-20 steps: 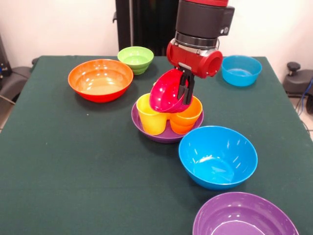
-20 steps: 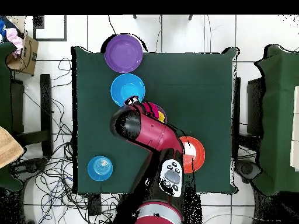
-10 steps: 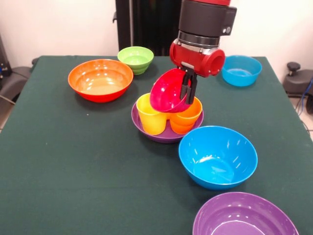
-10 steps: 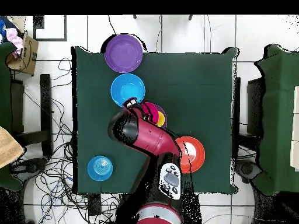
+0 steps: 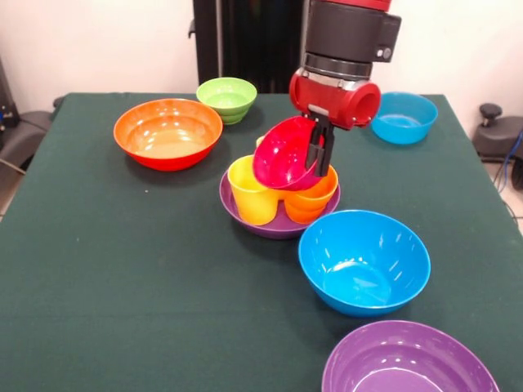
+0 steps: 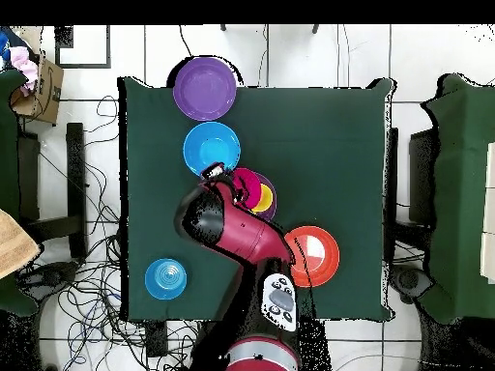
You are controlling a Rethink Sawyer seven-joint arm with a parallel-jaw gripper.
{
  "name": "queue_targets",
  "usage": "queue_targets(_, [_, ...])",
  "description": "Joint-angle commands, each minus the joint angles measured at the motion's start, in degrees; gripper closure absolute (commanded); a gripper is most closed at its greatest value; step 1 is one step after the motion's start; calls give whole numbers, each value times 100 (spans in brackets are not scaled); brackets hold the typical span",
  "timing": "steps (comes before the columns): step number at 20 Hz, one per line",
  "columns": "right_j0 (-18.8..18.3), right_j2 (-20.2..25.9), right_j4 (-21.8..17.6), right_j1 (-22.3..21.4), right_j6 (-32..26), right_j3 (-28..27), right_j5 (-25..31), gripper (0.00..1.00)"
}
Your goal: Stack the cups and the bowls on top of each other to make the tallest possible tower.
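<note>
The gripper [image 5: 320, 153] is clenching the rim of the small red bowl [image 5: 286, 153], holding it tilted on its side in the air with its opening facing left and toward the near edge. The bowl is hanging just above the yellow cup [image 5: 252, 191] and the orange cup [image 5: 311, 196], which are standing side by side inside a large purple bowl [image 5: 278, 226] near the middle of the green table [image 5: 122, 269]. A large blue bowl [image 5: 364, 261] is sitting just to the near right of that purple bowl, and a second purple bowl [image 5: 409, 359] is lying at the near right edge. A large orange bowl [image 5: 167, 133] is resting at the far left, a light green bowl [image 5: 226, 99] behind it, and a small blue bowl [image 5: 403, 117] at the far right.
</note>
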Motion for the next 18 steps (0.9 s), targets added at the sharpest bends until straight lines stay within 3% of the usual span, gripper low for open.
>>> queue_targets(1, [-246,1151,119,441,1759,727,-496,100])
queue_targets(7, [-164,1269,178,662,2160,814,-967,100])
queue_targets(13, [-12,1150,303,730,2231,868,-969,100])
queue_targets(16, [244,777,490,671,1914,860,-442,100])
queue_targets(18, [508,340,574,621,1560,810,346,100])
